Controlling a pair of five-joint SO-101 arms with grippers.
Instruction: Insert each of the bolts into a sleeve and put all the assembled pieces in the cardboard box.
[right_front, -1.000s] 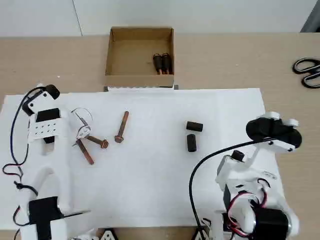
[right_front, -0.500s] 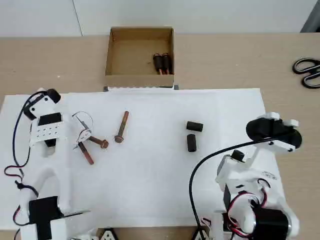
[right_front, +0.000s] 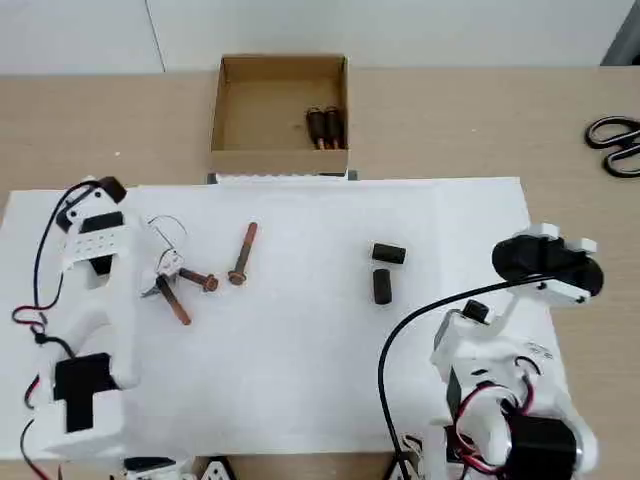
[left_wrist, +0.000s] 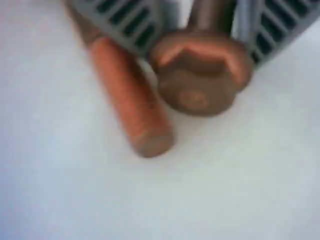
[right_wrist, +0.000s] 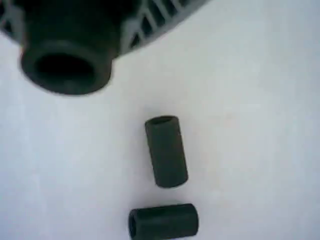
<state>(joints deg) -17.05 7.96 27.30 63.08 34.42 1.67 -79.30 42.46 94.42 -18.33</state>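
Three copper bolts lie at the left of the white sheet: one (right_front: 197, 281) between the fingers of my left gripper (right_front: 165, 274), one (right_front: 175, 305) just beside it, one (right_front: 243, 253) farther right. In the left wrist view the gripper (left_wrist: 200, 20) is open, its fingers (left_wrist: 125, 25) close on either side of the hex-headed bolt (left_wrist: 200, 75), with the second bolt (left_wrist: 127, 100) alongside. My right gripper (right_wrist: 85, 20) is shut on a black sleeve (right_wrist: 67, 62), above two loose sleeves (right_wrist: 166, 150) (right_wrist: 162, 221) that lie mid-sheet (right_front: 388, 254) (right_front: 382, 286). The cardboard box (right_front: 225, 110) holds two assembled pieces (right_front: 325, 127).
Scissors (right_front: 615, 140) lie at the far right on the wooden table. The right arm's base and cable (right_front: 400, 340) take up the near right corner. The white sheet (right_front: 300, 360) has free room between bolts and sleeves.
My left arm has moved in towards the two crossed bolts and lowered its gripper over one of them. The right arm has kept still.
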